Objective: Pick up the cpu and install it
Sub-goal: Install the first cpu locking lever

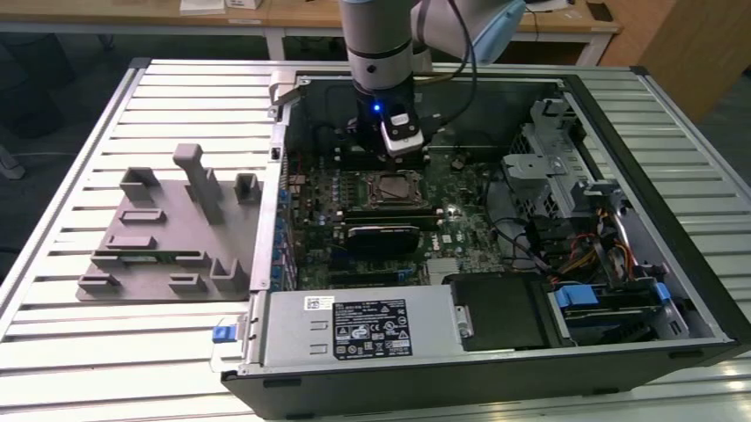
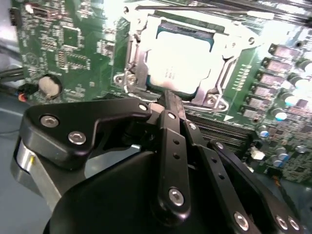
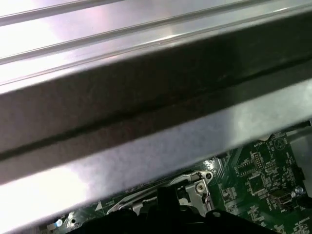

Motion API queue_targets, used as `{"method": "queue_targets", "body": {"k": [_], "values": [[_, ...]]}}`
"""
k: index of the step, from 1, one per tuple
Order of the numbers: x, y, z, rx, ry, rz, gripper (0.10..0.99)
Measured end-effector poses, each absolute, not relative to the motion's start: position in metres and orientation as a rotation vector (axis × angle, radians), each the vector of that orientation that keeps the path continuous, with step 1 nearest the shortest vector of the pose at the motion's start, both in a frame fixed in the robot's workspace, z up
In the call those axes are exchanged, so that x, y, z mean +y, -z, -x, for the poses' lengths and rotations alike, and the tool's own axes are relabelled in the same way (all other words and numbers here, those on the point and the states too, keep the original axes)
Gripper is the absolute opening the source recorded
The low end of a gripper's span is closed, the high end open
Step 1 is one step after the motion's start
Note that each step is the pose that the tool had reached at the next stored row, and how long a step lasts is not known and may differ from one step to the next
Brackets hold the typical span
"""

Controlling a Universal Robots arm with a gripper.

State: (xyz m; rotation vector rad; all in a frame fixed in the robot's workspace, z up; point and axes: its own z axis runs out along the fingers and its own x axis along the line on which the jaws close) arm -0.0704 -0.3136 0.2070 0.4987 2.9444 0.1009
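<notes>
Black gripper linkages [image 2: 168, 146] fill the foreground of the second wrist view; the fingers converge to a narrow tip, and the jaws are closed and hold nothing. Just beyond the tip, the cpu [image 2: 180, 61] lies flat inside the socket frame [image 2: 130, 63] on the green motherboard [image 2: 63, 44]. In the exterior view, the gripper [image 1: 397, 145] hangs inside the open computer case [image 1: 657, 176], close above the socket [image 1: 393, 187]. Grey fixture blocks [image 1: 171, 233] rest on the slatted table [image 1: 70, 352], at the exterior view's left.

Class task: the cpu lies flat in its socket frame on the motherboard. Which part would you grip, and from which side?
Probably its two opposite thin edges, coming straight down from above. The cpu lies flat, with the socket frame close around it, so little but the shiny top and narrow rim is exposed.
</notes>
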Motion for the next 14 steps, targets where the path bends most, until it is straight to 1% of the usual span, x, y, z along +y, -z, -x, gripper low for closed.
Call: {"method": "queue_targets", "body": {"k": [10, 14], "values": [[-0.337, -0.207, 0.070, 2.972, -0.089, -0.505, 0.106], [-0.339, -0.206, 0.070, 2.975, -0.066, -0.505, 0.106]]}}
